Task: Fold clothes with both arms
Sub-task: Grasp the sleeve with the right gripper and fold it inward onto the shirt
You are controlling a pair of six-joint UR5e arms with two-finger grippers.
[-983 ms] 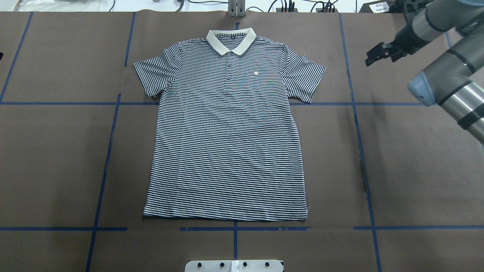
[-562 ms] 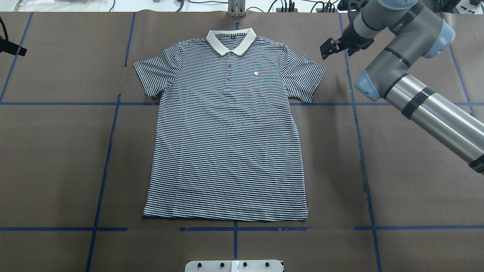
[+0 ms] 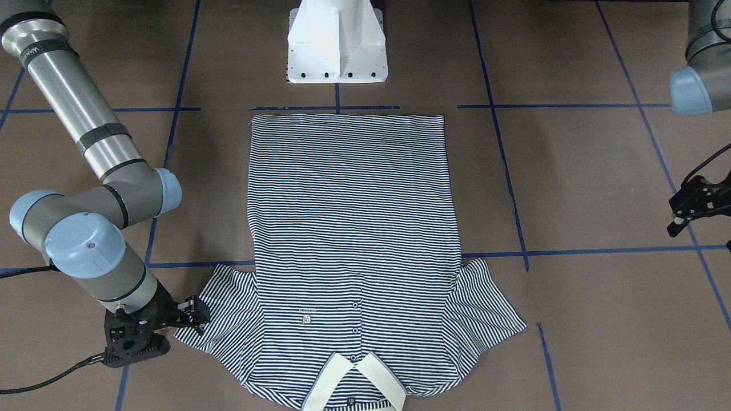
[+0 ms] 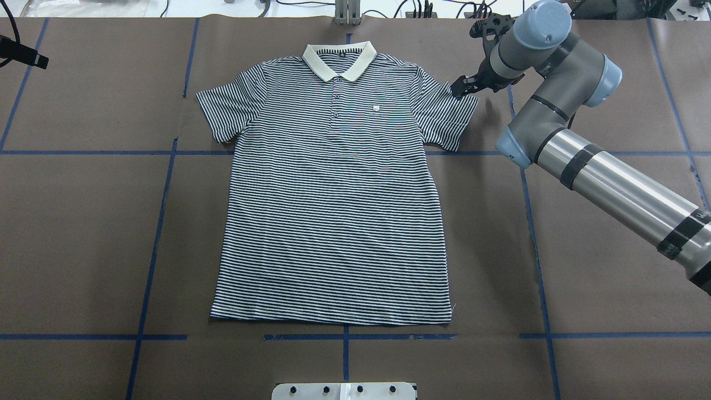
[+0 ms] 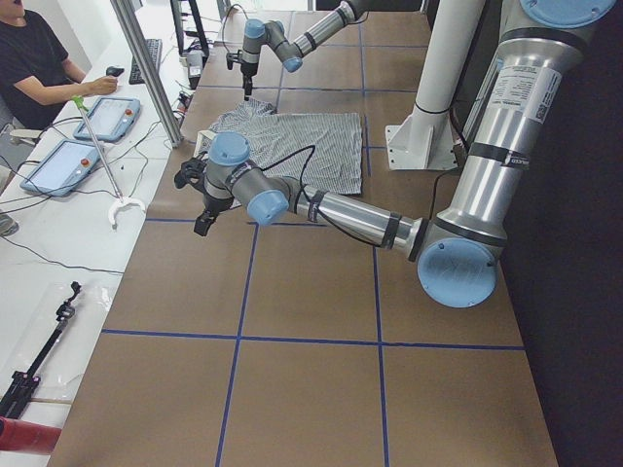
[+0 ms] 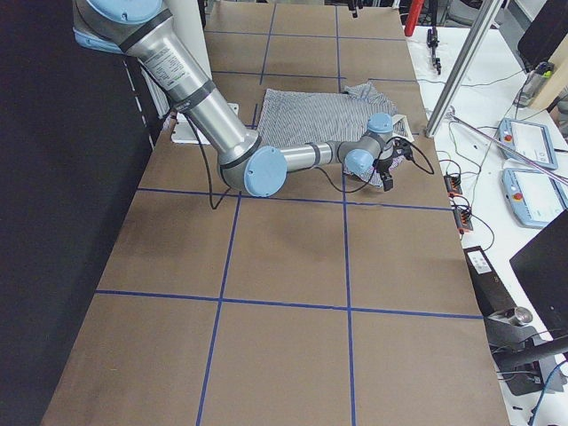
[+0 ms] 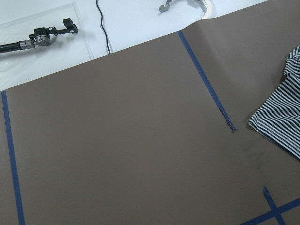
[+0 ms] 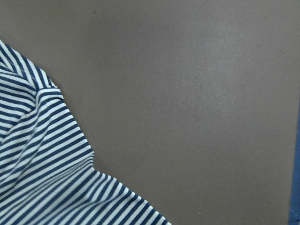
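The striped polo shirt (image 4: 333,194) lies flat and face up on the brown table, collar (image 4: 340,60) at the far edge and both sleeves spread. In the front-facing view the shirt (image 3: 354,228) has its collar nearest the camera. My right gripper (image 4: 460,89) hangs at the outer corner of the shirt's right sleeve (image 4: 447,114), fingers apart and holding nothing; it shows again as the right gripper (image 3: 197,315). My left gripper (image 3: 677,220) stands open far off over bare table, well away from the other sleeve (image 3: 491,308). The left gripper (image 4: 39,61) only just enters at the overhead view's edge.
The white pedestal (image 3: 337,43) stands just behind the shirt's hem. Blue tape lines (image 4: 161,222) cross the brown cover. A metal clamp (image 4: 347,14) and cables sit at the far edge. A person (image 5: 39,68) sits at a side table with tablets (image 5: 58,165).
My right arm has swung in from the right edge, bringing its gripper leftwards to the right sleeve's corner. The left gripper has come into view at the left edge. The shirt has not moved.
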